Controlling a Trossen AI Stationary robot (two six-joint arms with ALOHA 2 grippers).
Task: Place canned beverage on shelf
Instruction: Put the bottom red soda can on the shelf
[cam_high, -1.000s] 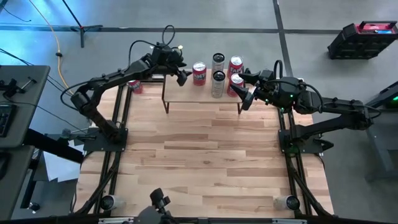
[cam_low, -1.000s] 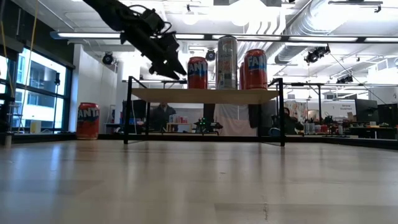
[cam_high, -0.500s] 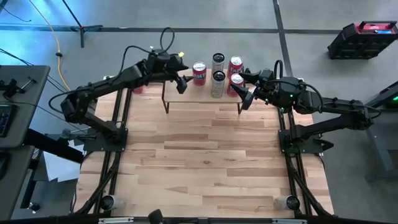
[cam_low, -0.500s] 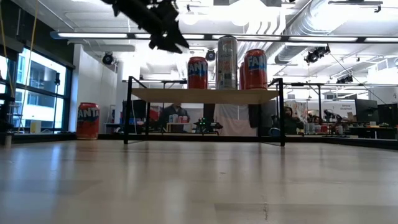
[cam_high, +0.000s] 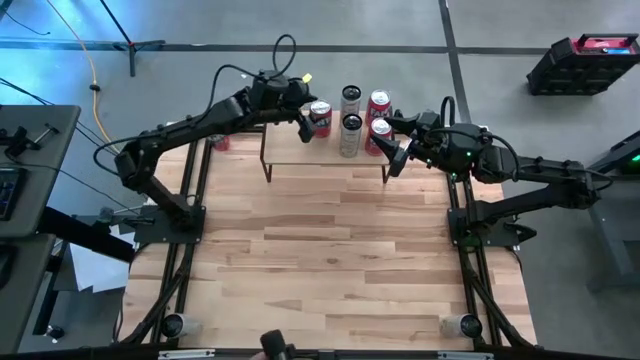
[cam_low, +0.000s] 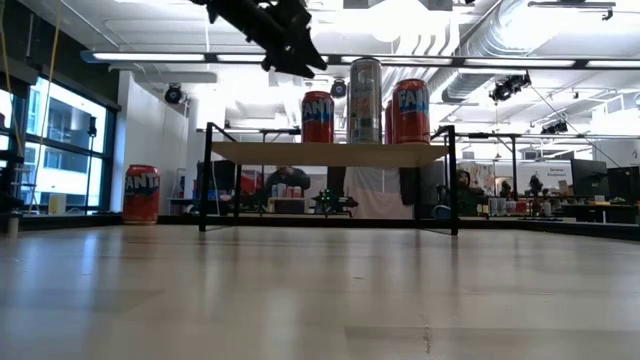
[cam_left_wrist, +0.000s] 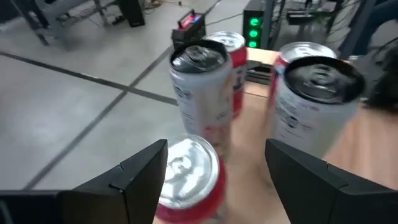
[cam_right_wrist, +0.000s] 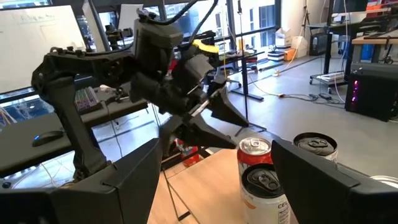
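Note:
The shelf (cam_high: 310, 155) stands at the table's far edge, a light plank (cam_low: 330, 153) on thin black legs. Several cans stand upright on it: a red can (cam_high: 320, 117) at their left, silver cans (cam_high: 350, 133) in the middle, red cans (cam_high: 379, 129) at the right. Another red can (cam_low: 142, 193) stands on the table left of the shelf. My left gripper (cam_high: 303, 125) is open and empty, above the shelf over the leftmost red can (cam_left_wrist: 186, 177), clear of its top (cam_low: 317, 95). My right gripper (cam_high: 395, 150) is open and empty by the shelf's right end.
The wooden tabletop (cam_high: 320, 250) stretches from the shelf to the near edge. The black frame rails (cam_high: 190, 200) run along both table sides. Beyond the far edge is the room, with desks and people in the distance (cam_low: 465, 190).
My left gripper has risen from just above the shelf's left part and then gone toward the table's right edge, coming over the leftmost red can on the shelf. It has stayed open. The cans and my right arm have kept still.

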